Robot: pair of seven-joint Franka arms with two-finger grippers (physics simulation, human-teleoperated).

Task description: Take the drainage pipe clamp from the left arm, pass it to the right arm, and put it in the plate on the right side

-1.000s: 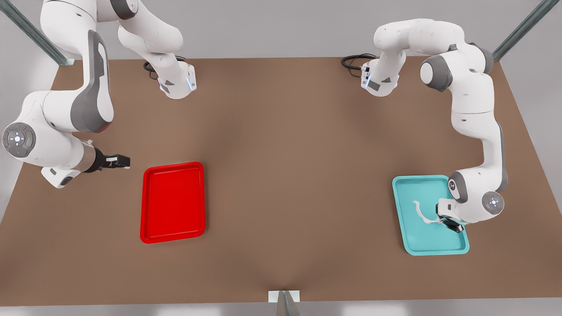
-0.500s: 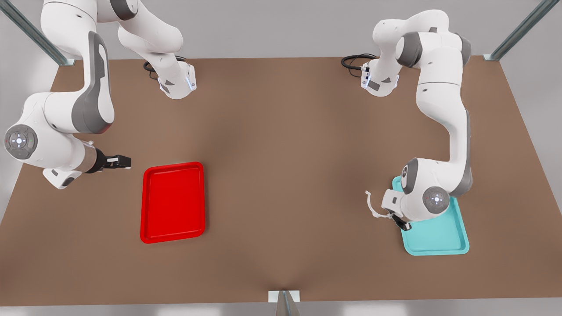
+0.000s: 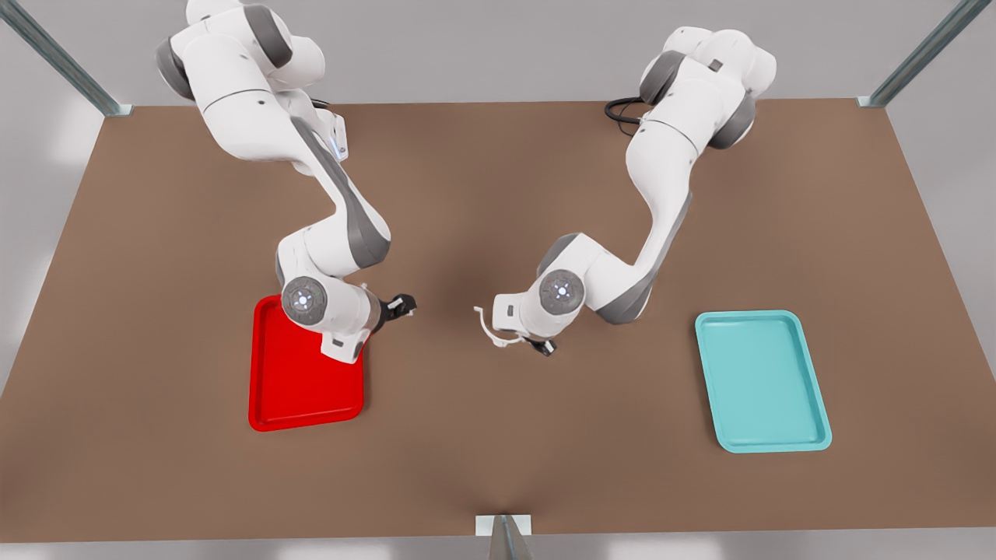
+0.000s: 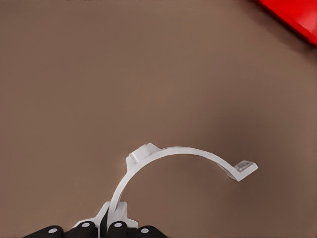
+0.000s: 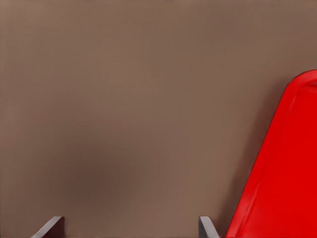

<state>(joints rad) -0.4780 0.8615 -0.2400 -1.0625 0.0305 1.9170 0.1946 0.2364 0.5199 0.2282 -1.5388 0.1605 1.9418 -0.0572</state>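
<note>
A broad matte brown rectangular tabletop [image 3: 482, 435] spans the scene, backed by a plain pale grey wall [image 3: 482, 47]. Slanted grey metal frame struts [image 3: 58, 58] cross both upper corners under soft, even lighting

White drainage pipe clamp [image 4: 171, 157] pinched in left tool [image 4: 113, 224] above brown table [image 4: 99, 84]

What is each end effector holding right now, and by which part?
The left end effector pinches the drainage pipe clamp at one end. The right end effector is open, empty.
</note>
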